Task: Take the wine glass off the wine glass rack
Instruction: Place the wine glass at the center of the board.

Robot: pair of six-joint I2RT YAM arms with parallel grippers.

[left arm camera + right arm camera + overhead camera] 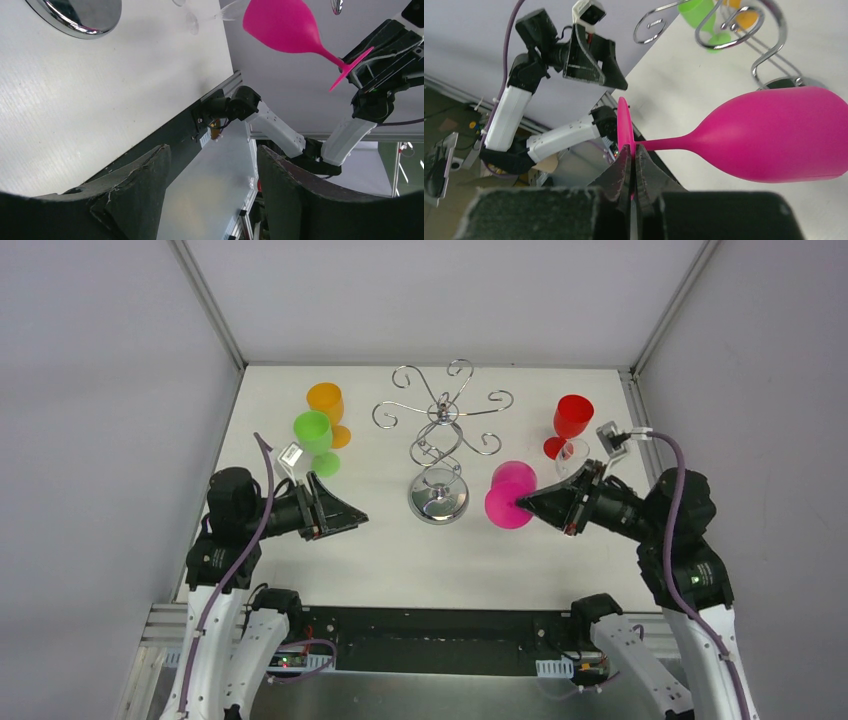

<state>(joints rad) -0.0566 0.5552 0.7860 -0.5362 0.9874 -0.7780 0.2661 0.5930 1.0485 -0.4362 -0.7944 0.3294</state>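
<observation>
As the right gripper [631,152] pinches shut on the foot of the pink wine glass [774,135], held upside down beside the wine glass rack [440,425] and apparently clear of its arms, we judge removal done — only setting down is left. We note the left gripper [347,517] open, empty.

A green glass [313,432] stands upright on the white surface [400,560] just beyond the left end effector [355,518], with an orange glass [325,398] close behind it. Across the surface, a red glass [574,415] stands upright beyond the right end effector [522,502], with a clear glass [573,453] near its foot.
</observation>
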